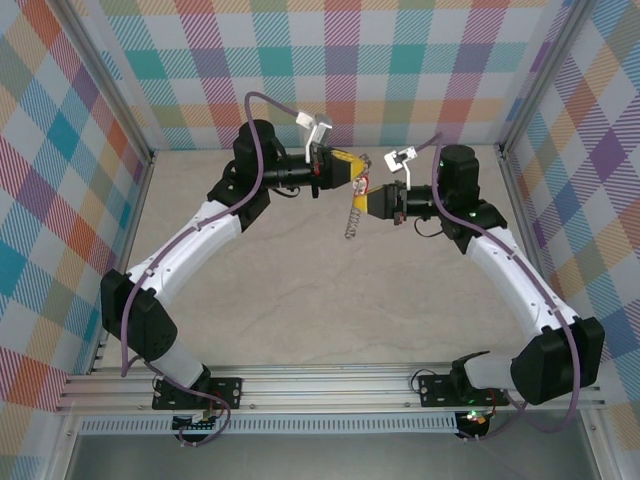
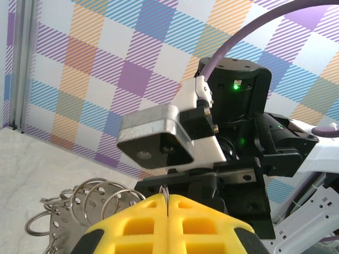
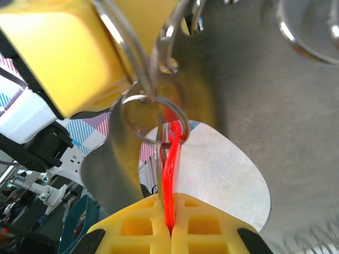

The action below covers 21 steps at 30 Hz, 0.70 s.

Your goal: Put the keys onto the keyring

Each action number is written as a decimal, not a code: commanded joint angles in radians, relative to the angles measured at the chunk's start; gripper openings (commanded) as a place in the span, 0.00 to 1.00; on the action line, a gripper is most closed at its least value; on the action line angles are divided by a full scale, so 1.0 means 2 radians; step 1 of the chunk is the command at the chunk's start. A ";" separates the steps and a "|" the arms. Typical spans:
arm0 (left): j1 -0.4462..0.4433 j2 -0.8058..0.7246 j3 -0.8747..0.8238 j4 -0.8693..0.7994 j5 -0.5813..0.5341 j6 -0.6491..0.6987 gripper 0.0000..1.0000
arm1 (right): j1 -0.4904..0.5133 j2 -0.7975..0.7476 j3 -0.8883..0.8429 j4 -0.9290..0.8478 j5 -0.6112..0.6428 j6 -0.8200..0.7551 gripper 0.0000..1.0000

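Observation:
Both arms meet above the middle of the table. My left gripper is shut on one small silver loop of the keyring, which dangles edge-on like a chain. Its grey hoop with round loops hangs to the left of my yellow fingers. My right gripper is shut on the keys, pinching the red oval tag with a thin silver key beside it. The tag's top meets a small ring of the keyring, close under the left gripper's yellow finger.
The beige table lies bare below the grippers. Plaid walls close off the back and both sides. A metal rail with the arm bases runs along the near edge. The right arm's wrist camera sits close in front of my left gripper.

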 commanded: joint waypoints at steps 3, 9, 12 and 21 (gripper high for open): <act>-0.011 -0.024 -0.014 0.060 -0.014 -0.020 0.00 | 0.031 0.023 0.041 -0.014 -0.006 -0.025 0.00; -0.012 -0.027 -0.023 0.064 -0.021 -0.020 0.00 | 0.035 0.025 0.046 -0.034 0.006 -0.040 0.00; -0.012 -0.029 -0.030 0.071 -0.027 -0.025 0.00 | 0.035 0.018 0.037 -0.041 0.018 -0.043 0.00; -0.012 -0.039 -0.058 0.108 -0.053 -0.049 0.00 | 0.021 -0.044 -0.003 -0.077 0.068 -0.048 0.33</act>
